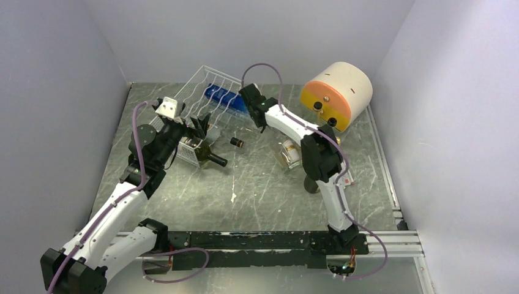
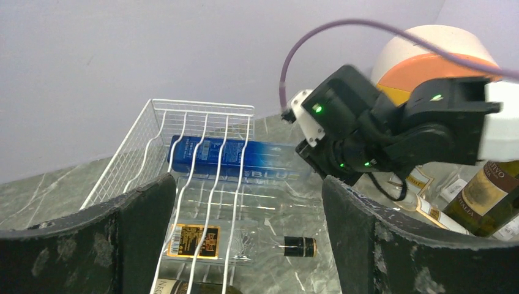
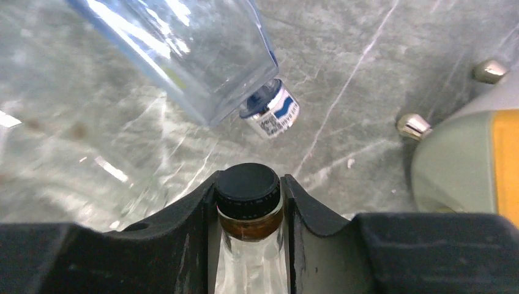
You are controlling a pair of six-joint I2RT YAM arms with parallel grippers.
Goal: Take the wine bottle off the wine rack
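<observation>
The white wire wine rack [image 1: 205,82] stands tilted at the back left and also shows in the left wrist view [image 2: 202,116]. Several bottles lie in it: a blue one [image 2: 238,158], a clear one [image 2: 245,199], one with a gold-and-black label [image 2: 193,241] and a dark one [image 1: 208,156]. My right gripper [image 1: 246,94] is at the rack's open end. It is shut on the black-capped neck of a clear bottle [image 3: 248,193]. My left gripper [image 2: 245,245] is open and empty above the rack's near end, also seen from above [image 1: 199,125].
A cream-and-orange drum [image 1: 336,92] lies at the back right. Other bottles [image 1: 289,153] stand by the right arm's elbow. The blue bottle's cap [image 3: 272,110] is just beyond my right fingertips. Walls close in the table on three sides.
</observation>
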